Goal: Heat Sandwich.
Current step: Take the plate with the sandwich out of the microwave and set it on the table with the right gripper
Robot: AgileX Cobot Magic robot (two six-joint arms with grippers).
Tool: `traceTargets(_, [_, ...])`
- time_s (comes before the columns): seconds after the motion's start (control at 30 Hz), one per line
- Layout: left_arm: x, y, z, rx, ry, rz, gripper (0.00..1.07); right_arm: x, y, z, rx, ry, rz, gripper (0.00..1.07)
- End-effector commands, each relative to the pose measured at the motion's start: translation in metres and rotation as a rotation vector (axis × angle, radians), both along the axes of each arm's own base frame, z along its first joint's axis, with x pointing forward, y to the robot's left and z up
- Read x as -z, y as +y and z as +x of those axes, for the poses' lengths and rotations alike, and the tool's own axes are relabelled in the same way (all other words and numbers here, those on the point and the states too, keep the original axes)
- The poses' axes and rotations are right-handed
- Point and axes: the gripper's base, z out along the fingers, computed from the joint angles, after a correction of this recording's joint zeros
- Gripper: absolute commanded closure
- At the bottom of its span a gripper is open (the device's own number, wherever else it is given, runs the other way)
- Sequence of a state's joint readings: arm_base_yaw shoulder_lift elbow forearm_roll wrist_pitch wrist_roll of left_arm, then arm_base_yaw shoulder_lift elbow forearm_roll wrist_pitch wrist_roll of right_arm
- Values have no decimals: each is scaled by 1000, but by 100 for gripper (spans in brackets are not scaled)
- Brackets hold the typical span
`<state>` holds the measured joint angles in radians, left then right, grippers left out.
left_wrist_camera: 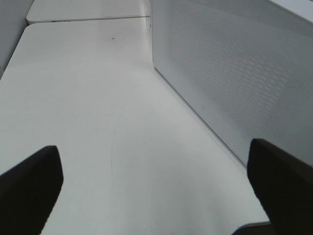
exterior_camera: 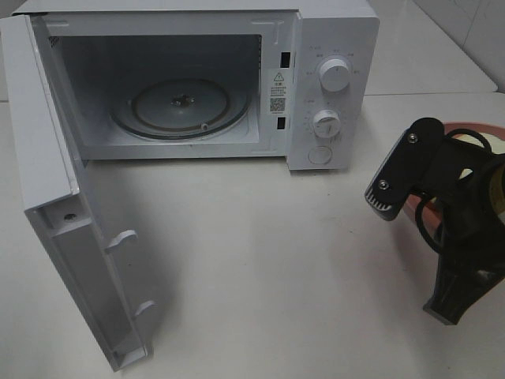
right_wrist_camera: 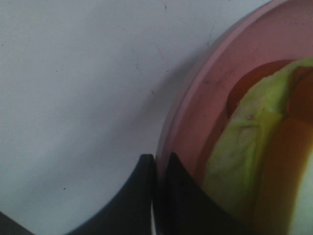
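We begin with the white bench point(exterior_camera: 260, 260), which carries everything, and on it the microwave point(exterior_camera: 331, 31) standing at the back with its door point(exterior_camera: 47, 181) swung fully open toward us, so the cavity and its glass turntable point(exterior_camera: 183, 110) are bare and ready. To the right, near the bench edge, sits the round pink plate point(right_wrist_camera: 205, 93), largely hidden in the high view behind the right arm. The sandwich point(right_wrist_camera: 244, 147) lies on that plate, its yellow-green layer and orange-tan crust filling the corner of the right wrist view. The right end effector point(right_wrist_camera: 156, 196) has its fingers clenched together at the plate's rim; they appear to pinch the rim itself, though the lip runs so thin between the fingers that we judge this rather than see it plainly. The left end effector point(left_wrist_camera: 156, 191) is released, fingers spread wide over empty bench beside the perforated face of the open door, holding nothing. We take the step in hand to be gripping the plate so it can be carried to the oven. The next move calls for lifting the plate level, so the sandwich does not slide, and bringing it leftward past the control dials point(exterior_camera: 334, 76) into the cavity and onto the turntable.
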<state>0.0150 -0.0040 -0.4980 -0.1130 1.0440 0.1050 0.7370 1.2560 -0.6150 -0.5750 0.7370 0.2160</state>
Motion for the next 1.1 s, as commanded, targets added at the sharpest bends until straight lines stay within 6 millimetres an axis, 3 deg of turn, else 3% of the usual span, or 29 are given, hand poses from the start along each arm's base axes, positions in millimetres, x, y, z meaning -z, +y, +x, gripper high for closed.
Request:
traceTargets(0.03, [1,0,-2,-4,-23,-6,9,-4,-8,7,33,-42,-3,105])
traceTargets(0.43, [1,0,-2,-4,-23,-6,9,-6,-42,25,211,-61,7,105])
traceTargets(1.1, [1,0,-2,-4,-23,-6,9,-9,-75,40,400,-115,72,104])
